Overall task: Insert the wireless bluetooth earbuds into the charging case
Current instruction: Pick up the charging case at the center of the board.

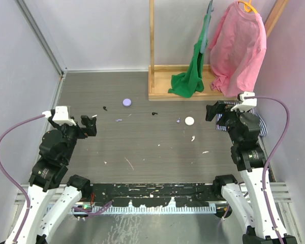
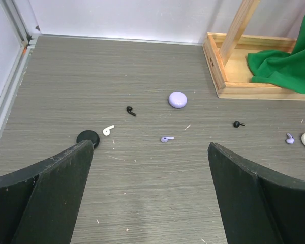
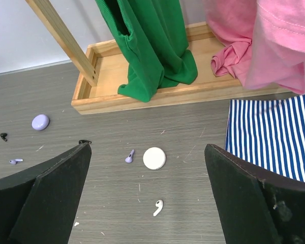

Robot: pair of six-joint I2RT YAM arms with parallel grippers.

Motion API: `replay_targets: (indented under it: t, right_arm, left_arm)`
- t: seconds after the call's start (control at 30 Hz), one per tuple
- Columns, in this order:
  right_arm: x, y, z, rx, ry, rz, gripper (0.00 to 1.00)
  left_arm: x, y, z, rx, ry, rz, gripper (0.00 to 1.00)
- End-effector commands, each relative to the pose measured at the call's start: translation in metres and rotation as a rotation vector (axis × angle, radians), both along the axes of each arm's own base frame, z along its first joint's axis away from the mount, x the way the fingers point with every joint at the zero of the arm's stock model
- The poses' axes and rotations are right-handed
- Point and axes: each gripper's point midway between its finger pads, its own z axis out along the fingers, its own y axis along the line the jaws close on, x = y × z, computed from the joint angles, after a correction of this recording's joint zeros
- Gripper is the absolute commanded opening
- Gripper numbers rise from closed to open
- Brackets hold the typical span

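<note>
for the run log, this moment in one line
left gripper open, empty | right gripper open, empty | earbuds loose on table | cases untouched

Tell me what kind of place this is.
Probably a lab robot test cell: a table walled by white panels, a left arm and right arm at its near edge, and a wooden clothes rack.

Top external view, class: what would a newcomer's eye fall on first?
The pink shirt and green cloth hanging on the wooden rack at the far right stand out most. On the grey table before it lie tiny earbuds scattered around a lilac case and a white case. The left gripper and right gripper flank them, jaws open.
</note>
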Motion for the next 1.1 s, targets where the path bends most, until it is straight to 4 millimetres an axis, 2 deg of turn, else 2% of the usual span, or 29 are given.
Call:
replay_targets:
  t: [0.0,0.3,0.5,0.87,1.07]
  right_arm:
    - [0.002,0.002,0.009,0.008,-0.045,0.008,1.00]
    - [0.004,0.001,0.005,0.030,-0.044,-0.009,1.00]
    - [0.008,0.004,-0.005,0.077,-0.033,-0.010,1.00]
    - [0.037,0.039,-0.057,0.109,0.061,0.162,1.00]
    - [0.059,0.044,-0.092,0.108,0.116,0.169,1.00]
  left_arm:
    - [0.004,-0.002,0.017,-0.011,-0.060,-0.009,0.98]
    - [0.006,-0.003,0.015,-0.007,-0.050,-0.009,0.98]
    - [0.006,-0.004,0.014,-0.007,-0.047,-0.014,0.98]
    - [0.007,-0.014,0.012,-0.018,-0.033,-0.067,0.98]
    - [0.007,-0.017,0.011,-0.019,-0.029,-0.079,0.98]
